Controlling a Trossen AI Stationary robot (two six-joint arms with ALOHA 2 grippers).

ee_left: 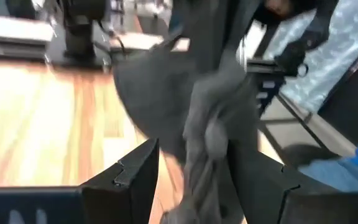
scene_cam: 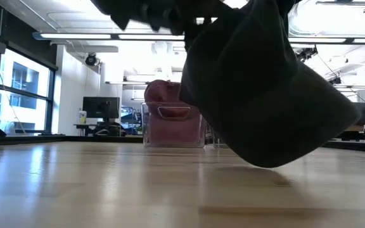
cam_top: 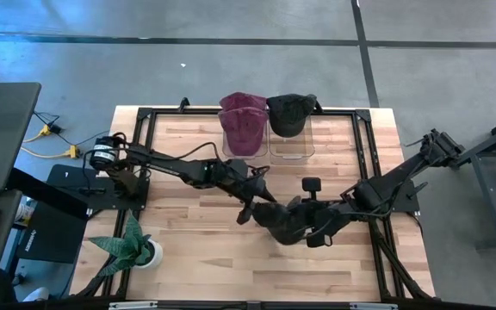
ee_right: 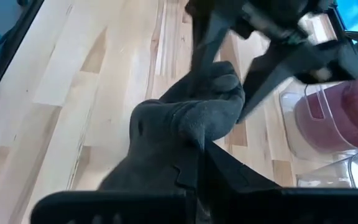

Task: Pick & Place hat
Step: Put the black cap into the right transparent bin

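The right tool (ee_right: 199, 163) is clenched on the dark grey fabric cap (cam_top: 281, 220), which hangs lifted just above the pale wooden desk (cam_top: 196, 250) near its middle; the left tool (cam_top: 252, 207) is still part open around the cap's crumpled cloth from the opposite side; behind them stand a clear plastic bin (cam_top: 244, 138) holding maroon caps (cam_top: 244, 110) and a second clear bin (cam_top: 293, 145) topped by a black cap (cam_top: 291, 110).

An open-plan office or lab is showing here: ceiling light strips (scene_cam: 75, 36) are glowing over desks with a monitor (scene_cam: 101, 107), tall windows (scene_cam: 19, 85) are letting in daylight, and the wooden table (cam_top: 192, 232) is standing on a concrete floor (cam_top: 231, 60).
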